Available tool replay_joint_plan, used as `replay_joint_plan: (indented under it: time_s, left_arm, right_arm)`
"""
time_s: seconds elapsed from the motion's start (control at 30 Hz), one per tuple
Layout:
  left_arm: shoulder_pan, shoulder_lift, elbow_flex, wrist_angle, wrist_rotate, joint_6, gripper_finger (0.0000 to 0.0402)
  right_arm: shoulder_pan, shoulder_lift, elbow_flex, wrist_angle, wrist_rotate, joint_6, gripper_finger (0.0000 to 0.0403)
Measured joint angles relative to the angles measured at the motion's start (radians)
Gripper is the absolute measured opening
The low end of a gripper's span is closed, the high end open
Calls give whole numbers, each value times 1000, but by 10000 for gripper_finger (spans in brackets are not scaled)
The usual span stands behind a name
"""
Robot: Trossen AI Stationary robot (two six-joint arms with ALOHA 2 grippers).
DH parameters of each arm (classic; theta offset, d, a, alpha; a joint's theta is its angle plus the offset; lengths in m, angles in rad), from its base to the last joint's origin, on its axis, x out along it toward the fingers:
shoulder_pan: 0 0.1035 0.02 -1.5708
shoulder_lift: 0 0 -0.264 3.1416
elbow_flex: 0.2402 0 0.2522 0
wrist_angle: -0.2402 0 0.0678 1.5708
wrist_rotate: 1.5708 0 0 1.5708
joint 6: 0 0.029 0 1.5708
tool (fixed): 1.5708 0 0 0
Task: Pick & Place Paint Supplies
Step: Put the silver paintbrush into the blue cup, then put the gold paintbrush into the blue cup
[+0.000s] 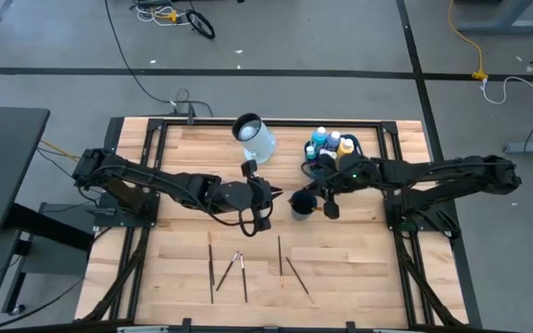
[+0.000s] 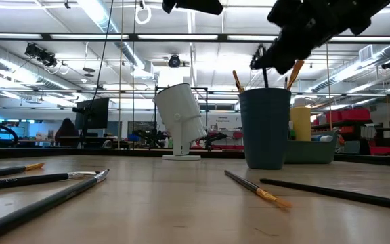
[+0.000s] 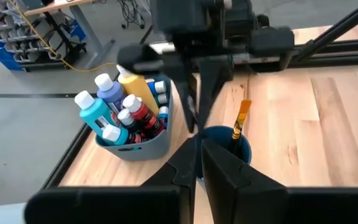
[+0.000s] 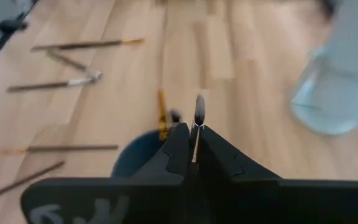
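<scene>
A dark blue cup [image 1: 301,205] stands mid-bench [image 1: 359,268], a tilted white jug [image 1: 255,137] behind it, a grey tub [image 1: 315,165] near the back right corner.

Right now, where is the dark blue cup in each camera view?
High: cup at table centre, between the grippers.
Low: right of centre, brushes sticking out.
Left wrist: beyond the fingers.
Right wrist: beneath the fingers.
Shared landmark: orange-tipped brush inside it.
</scene>
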Motion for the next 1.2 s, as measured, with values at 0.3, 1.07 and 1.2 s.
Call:
replay_joint_plan:
  time_s: [0.3, 1.07, 1.2]
  left_arm:
    - [-2, 0, -34, -10, 7, -74, 16]
    - [-4, 0, -217, -408, 164, -614, 57]
    - [-16, 0, -218, -558, 290, -767, 72]
  right_arm:
    - [-32, 154, 0, 43, -105, -39, 34]
    - [-39, 195, 0, 101, 7, -23, 127]
    - [-39, 168, 0, 176, 7, -23, 126]
